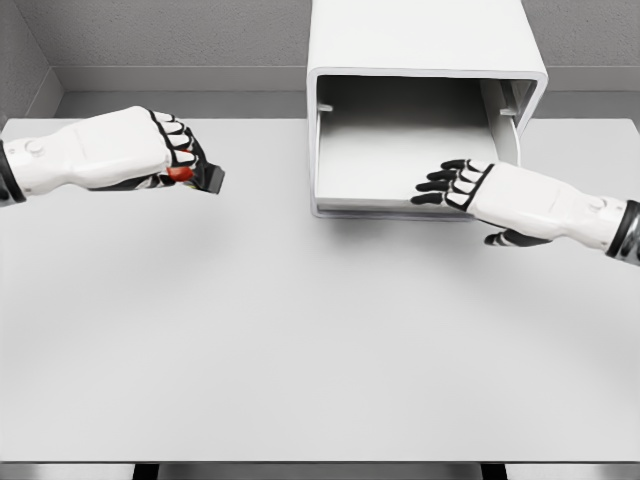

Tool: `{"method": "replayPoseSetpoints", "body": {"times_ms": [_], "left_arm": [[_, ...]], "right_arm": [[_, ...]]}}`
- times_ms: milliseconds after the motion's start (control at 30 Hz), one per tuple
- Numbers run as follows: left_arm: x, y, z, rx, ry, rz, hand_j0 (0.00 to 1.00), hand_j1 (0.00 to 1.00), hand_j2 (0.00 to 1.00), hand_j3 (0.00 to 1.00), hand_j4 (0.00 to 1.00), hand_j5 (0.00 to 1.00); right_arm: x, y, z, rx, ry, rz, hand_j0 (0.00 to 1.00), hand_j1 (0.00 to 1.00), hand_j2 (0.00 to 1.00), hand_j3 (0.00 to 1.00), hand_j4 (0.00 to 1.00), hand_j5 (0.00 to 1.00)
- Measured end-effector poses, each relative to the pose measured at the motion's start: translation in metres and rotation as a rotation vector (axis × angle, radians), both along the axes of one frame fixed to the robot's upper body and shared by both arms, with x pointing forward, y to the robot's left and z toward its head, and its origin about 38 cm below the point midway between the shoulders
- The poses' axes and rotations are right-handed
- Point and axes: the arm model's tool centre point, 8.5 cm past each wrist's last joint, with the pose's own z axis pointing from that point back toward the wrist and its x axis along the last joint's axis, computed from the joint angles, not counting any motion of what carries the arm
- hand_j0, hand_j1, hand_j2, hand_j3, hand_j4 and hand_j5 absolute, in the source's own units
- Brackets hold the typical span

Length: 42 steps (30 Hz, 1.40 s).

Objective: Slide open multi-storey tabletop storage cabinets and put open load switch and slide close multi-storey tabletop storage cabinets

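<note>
A white storage cabinet stands at the back of the table, right of the middle. Its drawer is slid out toward me and looks empty inside. My left hand hovers over the left part of the table, shut on a small black and red load switch that pokes out below its fingers. My right hand rests at the drawer's front right corner with its fingers stretched out flat over the drawer's front edge, holding nothing.
The white table stretches wide in front of the cabinet. A grey wall runs behind it. The table's front edge lies near the bottom of the picture.
</note>
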Motion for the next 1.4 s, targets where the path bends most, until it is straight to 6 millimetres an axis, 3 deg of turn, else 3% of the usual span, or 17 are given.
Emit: {"method": "replayPoseSetpoints", "body": {"times_ms": [133,433,567,600,733,800,900,1000,1267,1400], "left_arm": [[-0.002,-0.006,0.003,-0.009,-0.007,-0.018,0.5,0.5,0.5,0.5,0.5,0.5],[-0.004,-0.018,0.007,-0.023,-0.02,-0.052,0.5,0.5,0.5,0.5,0.5,0.5],[-0.004,-0.025,0.013,-0.03,-0.037,-0.069,0.5,0.5,0.5,0.5,0.5,0.5],[-0.004,-0.026,0.015,-0.033,-0.041,-0.074,0.5,0.5,0.5,0.5,0.5,0.5],[-0.003,-0.033,0.018,-0.043,-0.05,-0.088,0.5,0.5,0.5,0.5,0.5,0.5],[-0.003,-0.037,0.019,-0.048,-0.054,-0.097,0.5,0.5,0.5,0.5,0.5,0.5],[-0.002,-0.042,0.024,-0.056,-0.068,-0.108,0.5,0.5,0.5,0.5,0.5,0.5],[-0.001,-0.046,0.026,-0.063,-0.072,-0.118,0.5,0.5,0.5,0.5,0.5,0.5],[0.001,-0.06,0.033,-0.085,-0.092,-0.147,0.5,0.5,0.5,0.5,0.5,0.5],[0.002,-0.067,0.035,-0.095,-0.099,-0.161,0.5,0.5,0.5,0.5,0.5,0.5]], "right_arm": [[-0.004,-0.013,0.01,0.009,0.006,-0.018,0.99,0.99,0.99,0.99,0.99,0.99],[-0.012,-0.038,0.058,0.073,-0.024,-0.044,0.99,0.99,0.99,0.99,0.99,0.99],[-0.015,-0.054,0.069,0.063,-0.021,-0.072,0.99,0.99,0.99,0.99,0.99,0.99],[-0.016,-0.058,0.074,0.057,-0.025,-0.079,0.97,0.97,0.97,0.97,0.97,0.97],[-0.019,-0.072,0.091,0.02,-0.042,-0.108,0.68,0.68,0.68,0.68,0.68,0.68],[-0.019,-0.077,0.097,-0.001,-0.055,-0.119,0.6,0.6,0.6,0.6,0.6,0.6],[-0.017,-0.083,0.097,-0.065,-0.074,-0.137,0.54,0.54,0.54,0.54,0.54,0.54],[-0.011,-0.084,0.094,-0.143,-0.088,-0.143,0.54,0.54,0.54,0.54,0.54,0.54],[-0.016,-0.096,0.039,-0.367,0.033,-0.133,0.53,0.53,0.53,0.53,0.53,0.53],[-0.023,-0.099,0.027,-0.445,0.052,-0.114,0.49,0.49,0.49,0.49,0.49,0.49]]}}
